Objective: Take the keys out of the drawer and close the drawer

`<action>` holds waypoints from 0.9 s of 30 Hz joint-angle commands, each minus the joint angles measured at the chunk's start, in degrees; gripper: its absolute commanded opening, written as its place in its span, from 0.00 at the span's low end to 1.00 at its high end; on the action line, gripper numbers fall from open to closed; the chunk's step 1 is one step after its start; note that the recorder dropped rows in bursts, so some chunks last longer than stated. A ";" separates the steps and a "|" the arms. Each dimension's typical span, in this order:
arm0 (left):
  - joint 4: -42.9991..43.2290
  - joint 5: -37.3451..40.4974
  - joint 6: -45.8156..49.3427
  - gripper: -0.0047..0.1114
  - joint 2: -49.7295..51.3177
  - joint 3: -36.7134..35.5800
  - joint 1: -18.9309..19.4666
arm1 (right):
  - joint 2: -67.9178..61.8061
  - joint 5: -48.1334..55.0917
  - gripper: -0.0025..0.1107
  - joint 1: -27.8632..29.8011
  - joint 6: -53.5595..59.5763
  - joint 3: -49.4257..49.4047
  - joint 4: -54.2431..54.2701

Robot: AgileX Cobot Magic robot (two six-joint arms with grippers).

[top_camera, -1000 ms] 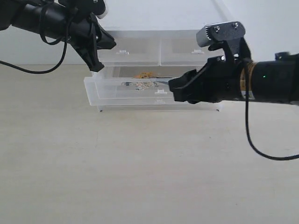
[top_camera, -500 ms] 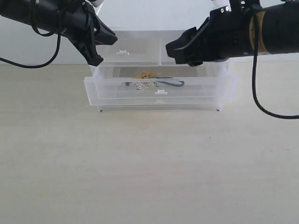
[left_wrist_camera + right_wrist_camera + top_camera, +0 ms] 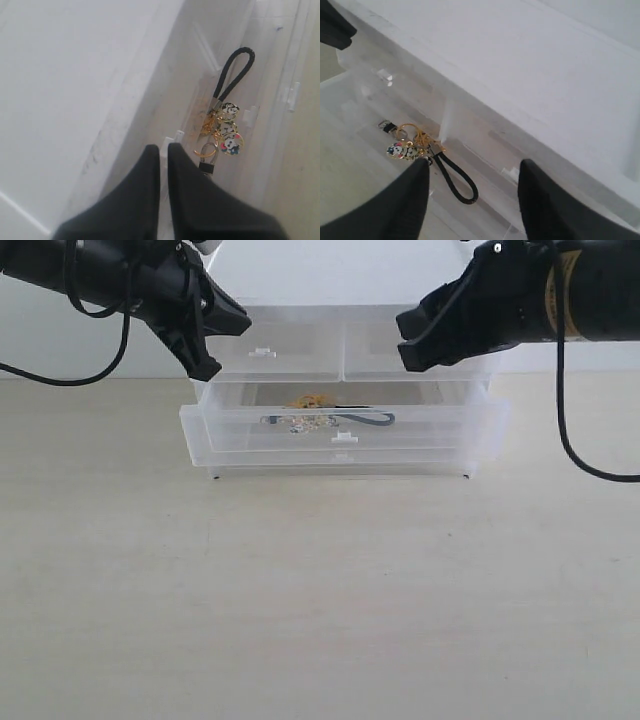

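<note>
A pale desk point(image 3: 320, 600) carries a clear plastic drawer unit point(image 3: 300, 352) against the wall. Its lower drawer point(image 3: 250, 438) stands pulled out towards the front. The right fingers point(image 3: 432, 338) hang above the unit's right half, half open and holding nothing point(image 3: 400, 205). The left fingers point(image 3: 205, 350) sit by the top left corner, drawn in to a thin slit and empty point(image 3: 140, 200); they may brush the plastic there, though that is hard to judge. The keys point(image 3: 315, 422) lie flat on the drawer floor near its middle, below and between both pairs of fingers, touched by neither point(image 3: 222, 132) point(image 3: 412, 145). Their black cord loop point(image 3: 457, 180) trails towards the right side. Only the overhanging top tier crowds the space above them
</note>
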State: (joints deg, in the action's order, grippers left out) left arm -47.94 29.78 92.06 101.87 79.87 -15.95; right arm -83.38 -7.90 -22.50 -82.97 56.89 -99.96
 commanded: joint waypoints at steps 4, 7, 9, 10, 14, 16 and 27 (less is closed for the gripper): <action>-0.73 -0.20 -0.80 0.08 -0.23 0.30 0.05 | 0.21 -2.26 0.45 0.05 -1.82 0.26 0.01; -0.73 -0.20 -0.80 0.08 -0.23 0.30 0.05 | 0.21 -3.30 0.45 0.05 -4.60 0.26 0.01; -0.73 -0.20 -0.80 0.08 -0.23 0.30 0.05 | 0.21 -3.80 0.45 0.05 -7.54 0.26 0.01; -0.73 -0.20 -0.80 0.08 -0.23 0.30 0.05 | 0.21 -4.45 0.45 0.05 -8.41 0.26 0.01; -0.73 -0.20 -0.80 0.08 -0.23 0.30 0.05 | -0.13 -6.38 0.45 0.05 -10.34 -0.16 0.01; -0.73 -0.20 -0.80 0.08 -0.23 0.30 0.05 | -0.13 -7.99 0.45 0.05 -12.17 -0.35 0.01; -0.73 -0.17 -0.80 0.08 -0.23 0.30 0.05 | 0.11 -13.95 0.45 -0.20 -28.21 -1.53 2.21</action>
State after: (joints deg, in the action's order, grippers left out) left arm -47.94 29.78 92.06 101.87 79.87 -15.95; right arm -83.49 -18.51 -22.37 -110.94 55.71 -99.82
